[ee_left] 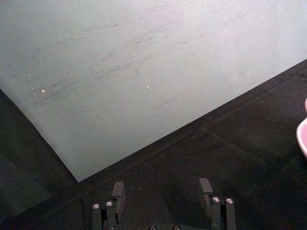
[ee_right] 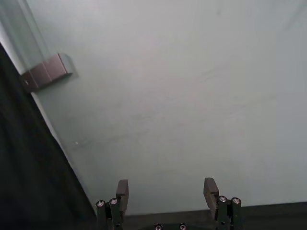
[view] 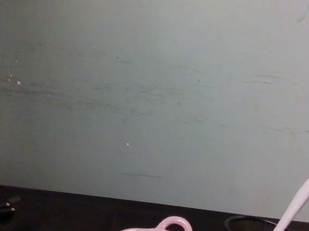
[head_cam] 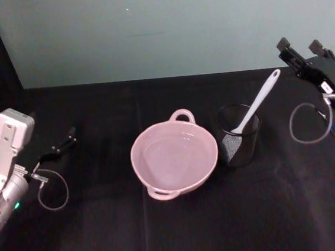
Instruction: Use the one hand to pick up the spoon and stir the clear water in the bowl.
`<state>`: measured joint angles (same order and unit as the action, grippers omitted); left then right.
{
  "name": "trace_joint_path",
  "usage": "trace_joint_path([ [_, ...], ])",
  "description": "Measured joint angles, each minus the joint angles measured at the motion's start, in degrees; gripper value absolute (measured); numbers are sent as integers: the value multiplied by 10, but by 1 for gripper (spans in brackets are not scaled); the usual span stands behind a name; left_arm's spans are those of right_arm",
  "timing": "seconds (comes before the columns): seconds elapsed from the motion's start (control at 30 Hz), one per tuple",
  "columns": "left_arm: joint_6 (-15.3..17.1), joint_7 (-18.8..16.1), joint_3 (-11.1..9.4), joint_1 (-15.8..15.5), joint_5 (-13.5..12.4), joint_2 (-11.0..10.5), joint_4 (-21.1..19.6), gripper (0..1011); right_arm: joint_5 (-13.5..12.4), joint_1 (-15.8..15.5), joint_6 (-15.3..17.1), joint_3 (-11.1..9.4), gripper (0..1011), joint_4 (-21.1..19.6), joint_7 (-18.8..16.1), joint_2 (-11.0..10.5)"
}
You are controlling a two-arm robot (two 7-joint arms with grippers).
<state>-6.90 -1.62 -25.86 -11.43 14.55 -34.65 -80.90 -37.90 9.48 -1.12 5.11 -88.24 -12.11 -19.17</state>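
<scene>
- Head view: the bowl (head_cam: 175, 155) sits mid-counter on the black counter (head_cam: 166, 238), loop handles on its far and near rims; the clear water (head_cam: 173, 154) inside is hardly visible.
- Just to the bowl's right stands a black wire-mesh cup (head_cam: 238, 135). The spoon (head_cam: 255, 110) leans in it, blade down, handle tilted up and to the right.
- The right pincer (head_cam: 302, 48) is raised at the right edge, well apart from the spoon; its fingers stand apart with nothing between them.
- The left pincer (head_cam: 62, 144) rests low at the left, well apart from the bowl, fingers apart and empty.
- In the chest view, the spoon's handle rises above the cup's rim against the pale green wall (view: 158, 93).
</scene>
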Motion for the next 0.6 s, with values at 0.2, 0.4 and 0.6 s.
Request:
trace_joint_path([
  [0.2,0,0,0,0,0,0,0,1011,28,-20,19,-1,1002,-10,6,-21],
  [0.4,0,0,0,0,0,0,0,1011,49,-48,38,0,1002,-21,5,-35],
  [0.6,0,0,0,0,0,0,0,1011,71,-57,54,0,1003,-12,11,-38],
])
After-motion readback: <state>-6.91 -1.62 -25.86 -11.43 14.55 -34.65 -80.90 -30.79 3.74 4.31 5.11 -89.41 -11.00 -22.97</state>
